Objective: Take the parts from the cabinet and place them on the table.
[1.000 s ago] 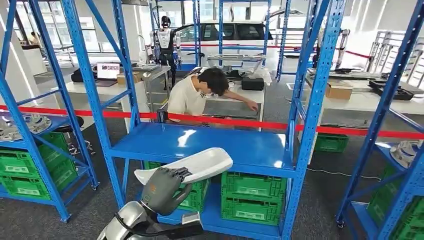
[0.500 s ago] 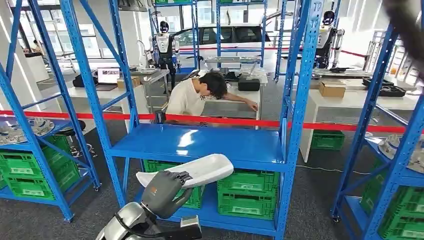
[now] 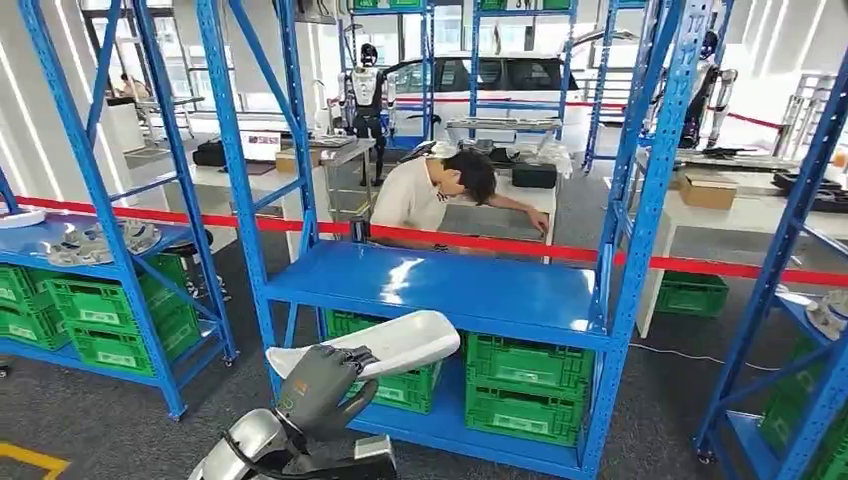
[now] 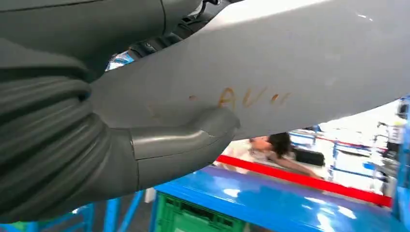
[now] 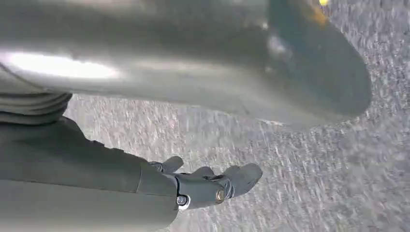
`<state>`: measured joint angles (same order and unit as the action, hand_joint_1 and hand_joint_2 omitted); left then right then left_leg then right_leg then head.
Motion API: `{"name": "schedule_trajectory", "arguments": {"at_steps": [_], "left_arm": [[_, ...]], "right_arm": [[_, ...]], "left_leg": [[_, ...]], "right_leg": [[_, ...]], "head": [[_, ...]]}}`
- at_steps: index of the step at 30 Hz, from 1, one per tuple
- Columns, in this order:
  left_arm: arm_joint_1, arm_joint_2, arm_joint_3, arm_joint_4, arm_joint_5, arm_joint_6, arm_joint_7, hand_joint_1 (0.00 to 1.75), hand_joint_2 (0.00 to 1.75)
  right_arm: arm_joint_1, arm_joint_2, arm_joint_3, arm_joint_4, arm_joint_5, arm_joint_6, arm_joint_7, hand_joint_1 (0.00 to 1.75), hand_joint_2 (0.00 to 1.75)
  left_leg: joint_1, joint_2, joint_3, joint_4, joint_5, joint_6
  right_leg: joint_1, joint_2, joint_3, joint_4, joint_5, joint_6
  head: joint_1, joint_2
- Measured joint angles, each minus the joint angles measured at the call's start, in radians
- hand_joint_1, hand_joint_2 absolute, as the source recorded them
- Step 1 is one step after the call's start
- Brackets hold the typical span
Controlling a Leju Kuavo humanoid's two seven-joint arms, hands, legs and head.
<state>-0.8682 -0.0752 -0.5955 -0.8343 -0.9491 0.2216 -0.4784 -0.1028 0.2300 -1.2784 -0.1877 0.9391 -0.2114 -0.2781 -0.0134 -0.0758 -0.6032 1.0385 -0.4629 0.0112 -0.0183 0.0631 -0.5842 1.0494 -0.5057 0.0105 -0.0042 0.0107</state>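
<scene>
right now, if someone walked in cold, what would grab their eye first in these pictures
First the long white part, held up low in the head view by the left hand in front of a bare blue shelf. Next the red barrier tape stretched across the room behind the rack, with a person bent over a table just past it. Green crates fill the rack's bottom level.

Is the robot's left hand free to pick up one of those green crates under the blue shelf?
Probably not. The left hand already grips a long white part, so it has no free grasp for the green crates until that part is put down.
</scene>
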Motion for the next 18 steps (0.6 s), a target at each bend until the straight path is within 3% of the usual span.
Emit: {"name": "schedule_trajectory", "arguments": {"at_steps": [3, 4, 5, 6, 7, 9, 10, 11, 12, 13, 14, 15, 16, 18], "left_arm": [[0.012, 0.002, 0.004, -0.002, -0.003, 0.052, 0.036, 1.75, 1.75], [0.014, 0.006, 0.008, -0.002, -0.002, 0.058, 0.042, 1.75, 1.75], [0.019, 0.009, 0.011, -0.002, -0.002, 0.059, 0.046, 1.75, 1.75], [0.018, 0.013, 0.011, -0.002, -0.001, 0.059, 0.053, 1.75, 1.75], [0.020, 0.014, 0.011, -0.002, 0.001, 0.059, 0.058, 1.75, 1.75], [0.032, 0.017, 0.011, -0.002, 0.004, 0.058, 0.058, 1.75, 1.75], [0.039, 0.019, 0.011, -0.002, 0.005, 0.059, 0.053, 1.75, 1.75], [0.046, 0.023, 0.011, -0.002, 0.006, 0.063, 0.046, 1.75, 1.75], [0.047, 0.027, 0.011, -0.002, 0.013, 0.064, 0.037, 1.75, 1.75], [0.046, 0.033, 0.012, -0.002, 0.028, 0.056, 0.029, 1.75, 1.75], [0.043, 0.036, 0.014, -0.002, 0.044, 0.034, 0.017, 1.75, 1.75], [0.037, 0.039, 0.015, -0.002, 0.060, 0.007, 0.004, 1.75, 1.75], [0.034, 0.039, 0.015, -0.002, 0.069, -0.012, -0.014, 1.75, 1.75], [0.034, 0.049, 0.015, 0.002, 0.079, -0.017, -0.030, 1.75, 1.75]], "right_arm": [[0.000, 0.003, 0.026, 0.000, 0.067, -0.166, 0.005, 0.00, 0.00], [0.000, 0.005, 0.034, 0.000, 0.077, -0.189, 0.004, 0.00, 0.00], [0.000, 0.005, 0.039, 0.000, 0.087, -0.205, 0.004, 0.00, 0.00], [0.000, 0.006, 0.047, 0.000, 0.101, -0.228, 0.004, 0.00, 0.00], [0.001, 0.006, 0.057, 0.000, 0.115, -0.253, 0.007, 0.00, 0.00], [0.005, 0.007, 0.075, 0.000, 0.134, -0.287, 0.020, 0.00, 0.00], [0.006, 0.008, 0.082, 0.000, 0.139, -0.291, 0.023, 0.00, 0.00], [0.007, 0.010, 0.087, 0.000, 0.142, -0.295, 0.024, 0.00, 0.00], [0.007, 0.011, 0.092, 0.000, 0.145, -0.295, 0.025, 0.00, 0.00], [0.008, 0.013, 0.099, 0.000, 0.147, -0.295, 0.027, 0.00, 0.00], [0.008, 0.014, 0.104, 0.000, 0.147, -0.295, 0.028, 0.00, 0.00], [0.009, 0.015, 0.105, 0.000, 0.147, -0.295, 0.029, 0.00, 0.00], [0.009, 0.016, 0.106, 0.000, 0.149, -0.298, 0.034, 0.00, 0.00], [0.010, 0.020, 0.112, 0.000, 0.156, -0.309, 0.045, 0.00, 0.00]], "left_leg": [[0.009, -0.026, -0.006, -0.009, 0.013, -0.021], [0.005, -0.035, -0.009, -0.009, 0.015, -0.027], [0.006, -0.002, -0.017, 0.003, 0.004, -0.029], [0.006, 0.036, -0.036, 0.042, -0.026, -0.036], [0.009, 0.053, -0.067, 0.109, -0.063, -0.041], [0.015, 0.063, -0.132, 0.258, -0.124, -0.050], [0.018, 0.064, -0.145, 0.290, -0.127, -0.054], [0.022, 0.067, -0.133, 0.274, -0.108, -0.056], [0.025, 0.072, -0.100, 0.215, -0.074, -0.057], [0.027, 0.086, -0.048, 0.121, -0.031, -0.057], [0.026, 0.120, 0.001, 0.035, -0.001, -0.055], [0.015, 0.157, 0.017, -0.006, -0.019, -0.054], [0.013, 0.142, 0.020, -0.011, -0.009, -0.037], [0.008, 0.119, 0.010, -0.010, -0.005, -0.025]], "right_leg": [[0.006, -0.027, -0.005, 0.000, 0.009, -0.014], [-0.001, -0.037, -0.002, -0.008, 0.015, -0.023], [-0.003, -0.052, 0.000, -0.015, 0.021, -0.031], [-0.002, -0.058, 0.000, -0.018, 0.023, -0.038], [0.000, -0.068, -0.002, -0.018, 0.024, -0.039], [0.000, -0.093, -0.004, -0.018, 0.024, -0.040], [0.000, -0.105, -0.005, -0.017, 0.024, -0.040], [0.000, -0.117, -0.005, -0.017, 0.024, -0.040], [0.000, -0.127, -0.005, -0.016, 0.024, -0.039], [0.000, -0.139, -0.004, -0.015, 0.023, -0.038], [0.001, -0.148, -0.002, -0.014, 0.022, -0.035], [0.006, -0.156, -0.002, -0.014, 0.021, -0.027], [0.009, -0.166, -0.004, -0.012, 0.021, -0.020], [0.007, -0.186, -0.001, -0.017, 0.025, -0.009]], "head": [[0.000, 0.000], [0.000, 0.000], [0.000, 0.000], [-0.006, 0.000], [-0.005, 0.000], [-0.005, 0.000], [-0.006, 0.000], [-0.005, 0.000], [-0.005, 0.000], [-0.006, 0.000], [-0.005, 0.000], [-0.006, 0.000], [-0.005, 0.000], [-0.005, 0.000]]}}
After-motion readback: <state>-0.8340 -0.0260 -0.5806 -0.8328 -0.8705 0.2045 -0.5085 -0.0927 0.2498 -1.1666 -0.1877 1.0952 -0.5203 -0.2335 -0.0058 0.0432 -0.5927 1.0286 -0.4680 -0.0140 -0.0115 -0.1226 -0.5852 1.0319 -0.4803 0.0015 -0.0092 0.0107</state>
